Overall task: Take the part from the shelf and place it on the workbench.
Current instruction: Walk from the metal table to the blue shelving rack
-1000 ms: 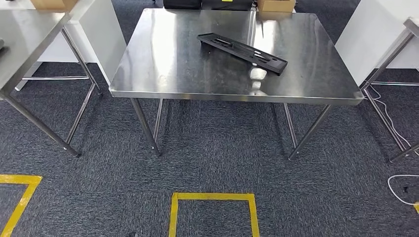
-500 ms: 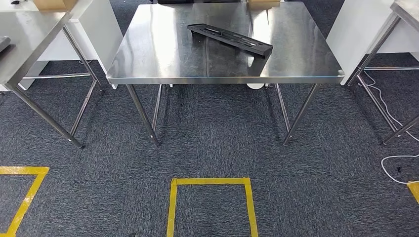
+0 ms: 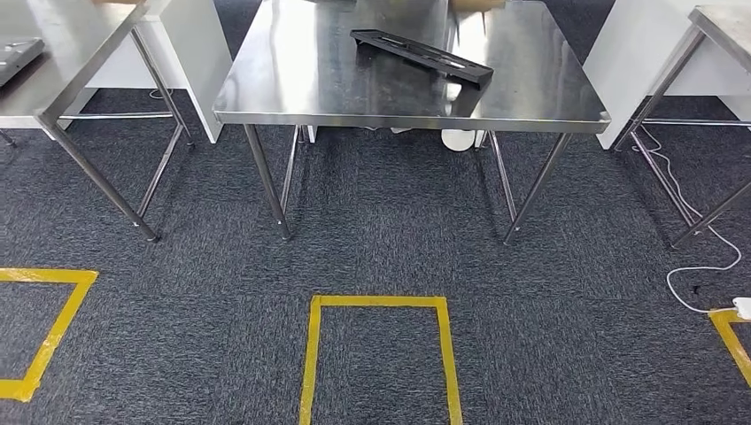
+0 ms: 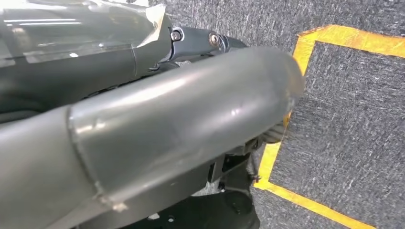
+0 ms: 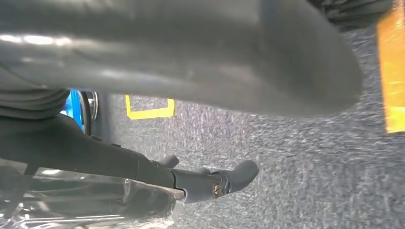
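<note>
A long black part [image 3: 421, 57] lies flat and slantwise on the far half of the steel workbench [image 3: 354, 97] in the head view. My left hand [image 4: 167, 124] hangs over the dark carpet, with its thick grey thumb across the left wrist view and darker fingers [image 4: 200, 40] stretched out beside it, holding nothing. My right hand [image 5: 200, 71] also hangs above the carpet, its dark fingers [image 5: 210, 181] extended and empty.
A second steel table [image 3: 53, 80] stands at the left and a third table [image 3: 722, 22] at the right, with white panels [image 3: 190, 53] between them and the workbench. Yellow tape squares [image 3: 376, 305] mark the carpet. A white cable [image 3: 700, 266] lies on the floor at the right.
The whole picture has shifted: the camera has drawn back, so the workbench sits higher and smaller. The black part has stayed in its place on the workbench.
</note>
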Robot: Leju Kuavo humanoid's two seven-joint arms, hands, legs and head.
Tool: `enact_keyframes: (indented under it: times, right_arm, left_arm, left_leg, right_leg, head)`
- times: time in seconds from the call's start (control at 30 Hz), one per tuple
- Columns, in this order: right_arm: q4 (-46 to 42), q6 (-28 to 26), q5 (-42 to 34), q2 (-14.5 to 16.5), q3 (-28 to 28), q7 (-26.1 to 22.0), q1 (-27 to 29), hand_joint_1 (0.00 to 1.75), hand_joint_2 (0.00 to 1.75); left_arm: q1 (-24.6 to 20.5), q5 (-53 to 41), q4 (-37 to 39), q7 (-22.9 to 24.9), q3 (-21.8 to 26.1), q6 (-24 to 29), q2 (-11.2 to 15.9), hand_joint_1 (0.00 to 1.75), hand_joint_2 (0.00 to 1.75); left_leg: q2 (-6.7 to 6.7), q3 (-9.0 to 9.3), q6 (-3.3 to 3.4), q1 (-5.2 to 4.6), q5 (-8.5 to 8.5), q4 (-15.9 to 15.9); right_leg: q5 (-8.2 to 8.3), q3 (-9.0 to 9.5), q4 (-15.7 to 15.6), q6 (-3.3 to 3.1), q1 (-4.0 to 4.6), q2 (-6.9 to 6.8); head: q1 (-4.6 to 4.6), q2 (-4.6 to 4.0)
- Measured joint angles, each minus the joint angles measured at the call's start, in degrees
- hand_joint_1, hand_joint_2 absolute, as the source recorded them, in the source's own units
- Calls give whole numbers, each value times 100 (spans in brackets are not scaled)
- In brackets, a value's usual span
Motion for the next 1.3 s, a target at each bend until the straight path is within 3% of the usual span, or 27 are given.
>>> enact_keyframes:
  times: [0.03,0.07,0.1,0.13,0.17,0.2,0.27,0.37,0.43,0.47,0.5,0.57,0.6,0.63,0.67,0.7,0.73,0.8,0.87,0.9,0.97,1.0,1.07,1.13,1.17,1.23,1.3]
  right_arm:
    - [1,18,16,-17,19,-5,-3,0,0]
    - [1,35,30,-35,42,-10,-5,0,0]
    - [1,47,42,-53,62,-13,-8,0,0]
    - [1,56,52,-69,79,-13,-9,0,0]
    - [1,64,61,-83,93,-14,-12,0,0]
    - [1,67,67,-92,101,-14,-14,0,0]
    - [1,71,72,-98,108,-14,-19,0,0]
    - [1,71,72,-98,110,-14,-21,0,0]
    - [1,77,72,-95,115,-16,-26,0,0]
    - [1,91,75,-99,120,-20,-30,0,0]
    - [5,114,78,-109,131,-25,-20,0,0]
    - [15,155,82,-135,152,-33,7,0,0]
    - [20,166,81,-141,161,-34,22,0,0]
    - [20,168,82,-143,164,-36,26,0,0]
    - [20,170,83,-146,166,-37,29,0,0]
    - [20,172,84,-150,170,-37,36,0,0]
    - [21,176,86,-155,174,-35,45,0,0]
    - [21,183,90,-161,188,-28,56,0,0]
    - [20,185,97,-161,202,-19,55,0,0]
    - [20,184,101,-162,206,-15,53,0,0]
    - [23,183,109,-167,210,-14,62,0,0]
    - [25,180,115,-175,212,-13,72,0,0]
    - [29,173,126,-179,220,-8,96,0,0]
    - [29,168,129,-178,226,0,110,0,0]
    - [29,167,129,-183,226,3,115,0,0]
    - [29,164,129,-195,227,3,119,0,0]
    - [28,154,131,-201,230,6,116,0,0]
  left_arm:
    - [3,9,-1,-14,3,10,-5,0,0]
    - [6,19,-2,-25,6,21,-7,0,0]
    - [10,25,-2,-35,9,34,-8,0,0]
    - [15,29,-2,-46,11,50,-8,0,0]
    - [17,31,-2,-56,14,66,-8,0,0]
    - [18,31,-2,-65,16,78,-8,0,0]
    - [16,31,-2,-72,19,91,-8,0,0]
    - [14,31,-2,-75,20,93,-7,0,0]
    - [13,31,-2,-82,23,98,-5,0,0]
    - [14,31,-3,-90,30,103,-8,0,0]
    - [33,33,0,-98,43,108,-4,0,0]
    - [76,36,4,-113,68,114,-1,0,0]
    - [97,38,7,-113,77,115,4,0,0]
    - [100,38,7,-113,79,116,3,0,0]
    - [101,38,7,-110,81,118,3,0,0]
    - [103,38,7,-107,83,120,2,0,0]
    - [104,39,7,-103,85,123,0,0,0]
    - [100,44,3,-97,89,131,-12,0,0]
    - [85,46,-4,-96,91,147,-32,0,0]
    - [82,46,-8,-96,92,154,-43,0,0]
    - [87,47,-9,-92,93,165,-68,0,0]
    - [85,49,-10,-88,93,172,-82,0,0]
    - [69,52,-11,-80,95,197,-107,0,0]
    - [52,55,-12,-78,97,214,-112,0,0]
    - [46,55,-12,-78,98,216,-113,0,0]
    - [39,55,-12,-77,101,219,-113,0,0]
    - [27,55,-12,-77,105,230,-113,0,0]
  left_leg:
    - [7,-118,-7,6,94,4]
    - [16,-235,-23,15,191,12]
    - [25,-352,-47,27,286,22]
    - [33,-466,-77,42,377,35]
    - [37,-569,-112,56,461,55]
    - [39,-647,-138,66,520,72]
    - [38,-715,-167,72,576,94]
    - [36,-720,-173,68,583,99]
    - [29,-758,-199,48,612,121]
    - [28,-785,-223,35,674,122]
    - [18,-843,-273,41,619,181]
    - [-14,-992,-374,67,184,617]
    - [-34,-1086,-419,82,-185,1028]
    - [-45,-1147,-434,81,-449,1451]
    - [-50,-1156,-441,82,-569,1798]
    - [-50,-1090,-440,82,-550,1981]
    - [-50,-925,-431,83,-438,1958]
    - [-58,-291,-390,83,-269,1322]
    - [-80,329,-332,67,-386,474]
    - [-88,472,-302,48,-467,228]
    - [-78,438,-222,15,-432,89]
    - [-67,371,-167,8,-359,67]
    - [-41,192,-54,12,-178,24]
    - [-25,2,-6,-6,-23,31]
    - [-17,-96,-9,-14,54,35]
    - [-1,-290,-30,-25,201,48]
    - [6,-448,-71,-27,334,86]
  right_leg:
    - [-180,-58,377,36,-20,1]
    - [-219,-44,663,109,-43,2]
    - [-129,54,780,203,-68,2]
    - [21,248,698,295,-97,2]
    - [143,532,424,365,-129,2]
    - [214,776,149,405,-154,2]
    - [220,1061,-204,421,-182,2]
    - [198,1114,-273,419,-187,4]
    - [88,1401,-665,402,-172,10]
    - [3,1537,-920,357,-154,18]
    - [-13,1591,-1126,240,-149,9]
    - [96,1414,-1242,-16,-146,-22]
    - [217,1276,-1219,-111,-146,-45]
    - [297,1187,-1210,-131,-127,-52]
    - [377,1085,-1196,-133,-110,-56]
    - [448,984,-1171,-124,-99,-58]
    - [510,886,-1138,-109,-92,-57]
    - [611,697,-1062,-65,-87,-51]
    - [703,585,-1005,0,-67,-44]
    - [755,550,-998,39,-59,-45]
    - [860,487,-1009,130,-50,-49]
    - [834,430,-974,147,-55,-44]
    - [482,252,-628,110,-56,-27]
    - [-52,46,70,68,-68,-10]
    - [-203,-5,416,96,-73,-7]
    - [-158,123,681,209,-82,-4]
    - [100,660,133,302,-100,-4]
  head:
    - [5,0]
    - [5,0]
    - [7,0]
    - [6,0]
    - [6,0]
    - [7,0]
    - [8,0]
    - [10,0]
    - [21,0]
    - [19,0]
    - [3,0]
    - [-48,0]
    - [-68,0]
    - [-76,0]
    - [-83,0]
    - [-85,0]
    - [-86,0]
    - [-90,0]
    - [-88,0]
    - [-86,0]
    - [-83,0]
    - [-90,0]
    - [-71,0]
    - [-39,0]
    - [-33,0]
    - [-25,0]
    - [-24,0]
